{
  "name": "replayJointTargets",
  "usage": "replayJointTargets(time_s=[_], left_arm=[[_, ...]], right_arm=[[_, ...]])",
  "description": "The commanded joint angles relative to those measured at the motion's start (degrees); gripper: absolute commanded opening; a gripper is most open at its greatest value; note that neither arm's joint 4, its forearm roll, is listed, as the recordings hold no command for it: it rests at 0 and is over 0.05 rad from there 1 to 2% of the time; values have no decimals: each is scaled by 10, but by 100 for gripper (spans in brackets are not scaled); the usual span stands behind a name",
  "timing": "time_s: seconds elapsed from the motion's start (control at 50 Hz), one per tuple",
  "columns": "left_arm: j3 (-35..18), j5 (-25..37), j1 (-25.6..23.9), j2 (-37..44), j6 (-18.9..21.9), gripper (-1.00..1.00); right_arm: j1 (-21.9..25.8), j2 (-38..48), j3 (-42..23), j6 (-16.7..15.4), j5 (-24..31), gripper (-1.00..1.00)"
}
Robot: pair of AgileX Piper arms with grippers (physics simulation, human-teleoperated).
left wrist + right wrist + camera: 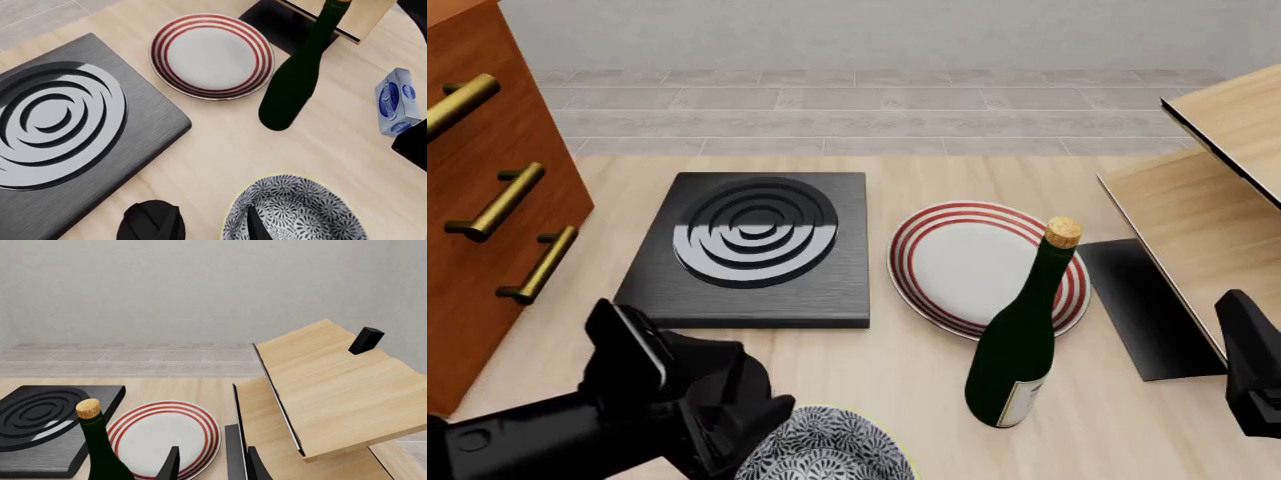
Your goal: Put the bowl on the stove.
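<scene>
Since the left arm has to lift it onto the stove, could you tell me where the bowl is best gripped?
Grip the bowl by its rim, from above, one finger inside the wall and one outside: it sits upright, open side up, too wide to span. The left hand does not yet straddle the rim.

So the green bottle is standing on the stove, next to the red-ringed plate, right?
Not quite. In the front view the green bottle stands on the table, not on the stove. It is next to the red-ringed plate, as you said.
</scene>
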Motion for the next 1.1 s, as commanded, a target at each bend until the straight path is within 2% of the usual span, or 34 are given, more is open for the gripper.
replayJointTargets(time_s=[0.02,0.28,0.32,0.34,0.36,0.38,0.48,0.68,0.92,1.1], left_arm=[[0,-10,-3,14,1,100],[6,-43,-6,57,3,100],[2,-51,-12,71,-9,100],[-7,-61,-24,101,-31,100],[3,-70,-17,88,-7,100],[-3,-80,-26,111,-19,100],[-2,-83,-24,108,-15,100],[3,-124,-23,154,-19,100],[8,-132,-16,160,-9,100],[2,-140,-18,179,-19,100]], right_arm=[[0,0,0,0,0,100],[0,0,0,0,0,100],[0,0,0,0,0,100],[0,0,0,0,0,100],[0,0,0,0,0,100],[0,0,0,0,0,100],[0,0,0,0,0,100],[0,0,0,0,0,100],[0,0,0,0,0,100],[0,0,0,0,0,100]])
